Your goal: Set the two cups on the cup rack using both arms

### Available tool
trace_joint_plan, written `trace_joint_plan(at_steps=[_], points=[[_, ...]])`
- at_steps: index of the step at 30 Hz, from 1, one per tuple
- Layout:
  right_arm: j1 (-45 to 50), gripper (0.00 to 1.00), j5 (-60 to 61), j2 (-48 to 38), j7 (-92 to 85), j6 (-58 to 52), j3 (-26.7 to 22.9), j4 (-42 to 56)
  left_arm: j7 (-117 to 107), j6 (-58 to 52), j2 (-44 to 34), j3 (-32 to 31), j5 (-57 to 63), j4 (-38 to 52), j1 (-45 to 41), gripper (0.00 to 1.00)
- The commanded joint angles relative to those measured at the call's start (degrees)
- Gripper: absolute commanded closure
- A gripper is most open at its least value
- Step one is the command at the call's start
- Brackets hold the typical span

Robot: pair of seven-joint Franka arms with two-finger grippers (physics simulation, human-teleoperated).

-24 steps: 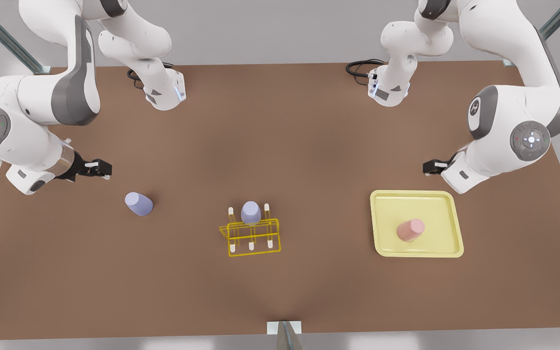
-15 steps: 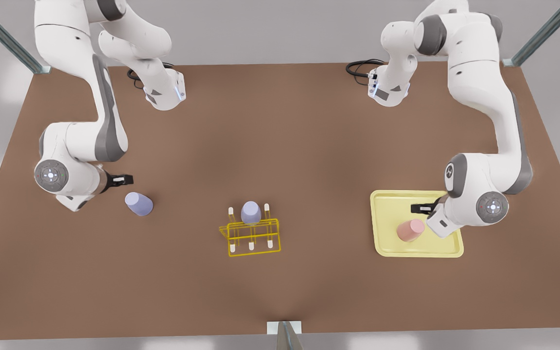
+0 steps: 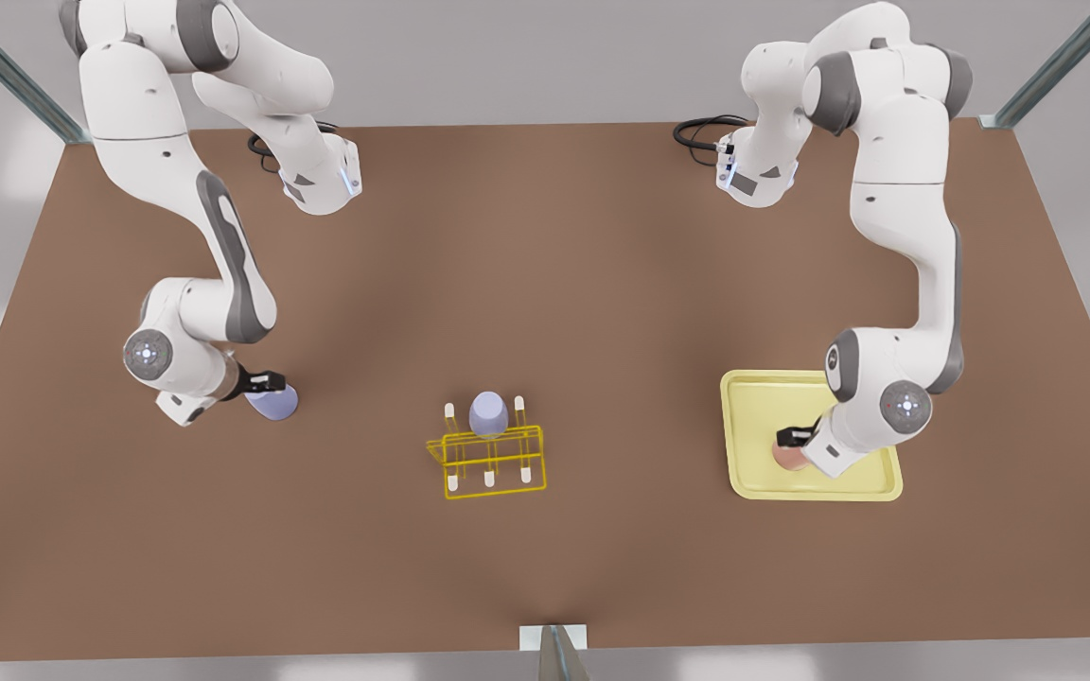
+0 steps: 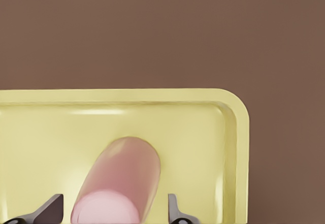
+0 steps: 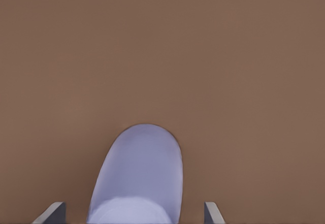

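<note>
The pink cup [image 3: 784, 458] [image 4: 119, 178] stands on the pale-yellow tray [image 3: 763, 388] at the front view's right. My left gripper [image 3: 796, 437] [image 4: 112, 211] is down over it, open, one finger on each side with small gaps. A lavender cup [image 3: 274, 403] [image 5: 139, 173] stands on the table at the front view's left. My right gripper [image 3: 265, 383] [image 5: 133, 211] straddles it, open and not touching it. The yellow cup rack [image 3: 490, 465] sits at the table's middle, with another lavender cup [image 3: 488, 413] on a back peg.
The tray's raised rim [image 4: 236, 148] runs close beside the pink cup. Both arm bases [image 3: 323, 180] and black cables [image 3: 701, 132] stand along the table's far edge. Bare brown table [image 3: 545, 303] lies between the cups and the rack.
Both arms swung down and inward. The right gripper reached the lavender cup on the table, and the left gripper moved over the tray onto the pink cup. No cup has moved.
</note>
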Motion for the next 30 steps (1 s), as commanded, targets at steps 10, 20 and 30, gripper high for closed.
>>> trace_joint_plan(at_steps=[10,20,30], points=[[0.5,0.00,0.1,2.2,-3.8,3.6,0.0,-1.9,1.9,7.5,0.8,0.1,-0.3,-3.4,0.2,0.00],[0.1,0.00,-0.1,3.6,-4.6,3.8,0.0,-1.9,1.7,10.9,1.1,0.0,-0.5,-5.9,0.2,0.20],[0.1,0.11,-0.1,3.9,-5.0,3.5,0.0,-1.7,1.6,10.9,1.8,0.0,-1.4,-5.7,0.2,0.19]])
